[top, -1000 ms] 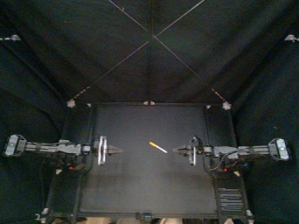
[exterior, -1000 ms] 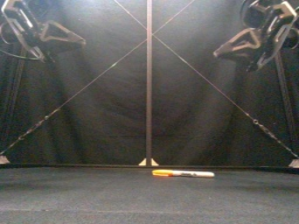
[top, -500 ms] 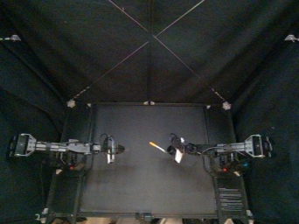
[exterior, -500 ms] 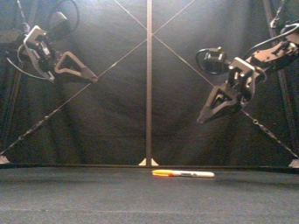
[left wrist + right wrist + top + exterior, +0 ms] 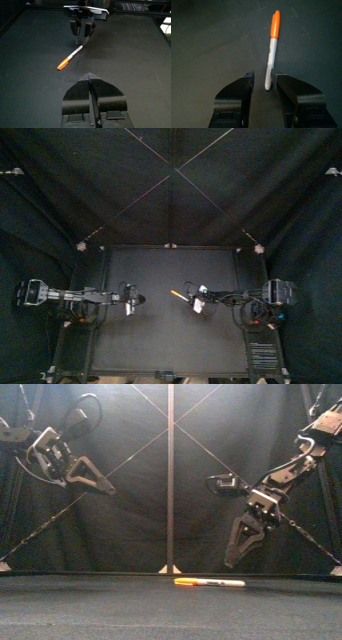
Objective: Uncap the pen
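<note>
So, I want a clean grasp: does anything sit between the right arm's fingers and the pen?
Nothing visible does. The right gripper hangs above the pen with its fingers open. The pen lies alone on the bare table, and only air is between them.

The pen (image 5: 178, 295) lies flat near the middle of the surface (image 5: 134, 348), between the two pincers. It sits at a slant, its capped end toward the left arm. The right pincer (image 5: 231, 562) hangs just above the pen's other end, not touching it. The left pincer (image 5: 107, 488) hangs higher, off to the left, well apart from the pen.
</note>
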